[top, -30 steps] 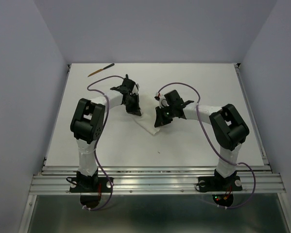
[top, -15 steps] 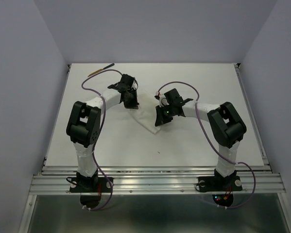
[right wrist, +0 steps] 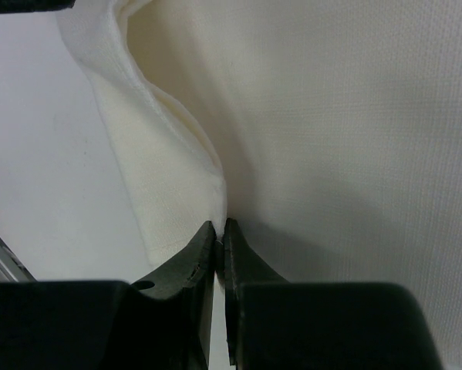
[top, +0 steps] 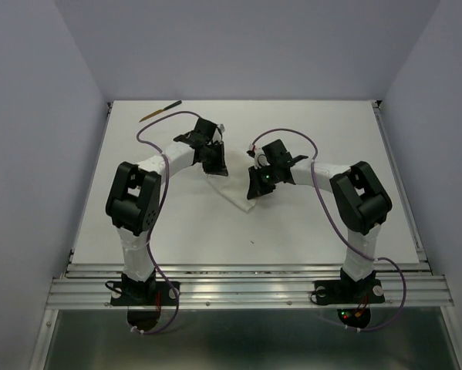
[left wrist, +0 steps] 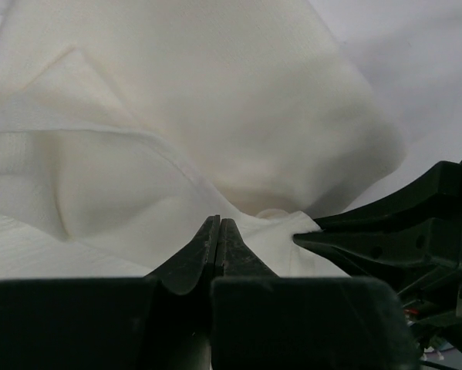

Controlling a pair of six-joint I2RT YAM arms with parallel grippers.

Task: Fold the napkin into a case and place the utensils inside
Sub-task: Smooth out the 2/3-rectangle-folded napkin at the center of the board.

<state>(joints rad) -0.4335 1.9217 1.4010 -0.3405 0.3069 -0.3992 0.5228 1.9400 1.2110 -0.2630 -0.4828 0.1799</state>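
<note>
Now only one claw is pinched tight on cloth: the left gripper (left wrist: 219, 223) is shut and empty, and the right gripper (right wrist: 220, 225) clamps a fold of the napkin (top: 234, 193), which lies between them at the middle of the table (top: 331, 139). One utensil (top: 160, 111) lies at the far left corner. Moving the right one evenly should lay the fold flat.

White table (top: 308, 231) under left jaws and right jaws, spreading out on every side. Tiny dark speck (top: 252, 241) on it, nearward of right jaws, well apart; kind not tellable. Aluminium rails (top: 246, 284) across near edge, well nearward of both. Side rail (top: 404, 185) well right of right jaws. Lavender walls (top: 246, 46) beyond, left and right of both. Grey panel (top: 246, 339) below rails.
</note>
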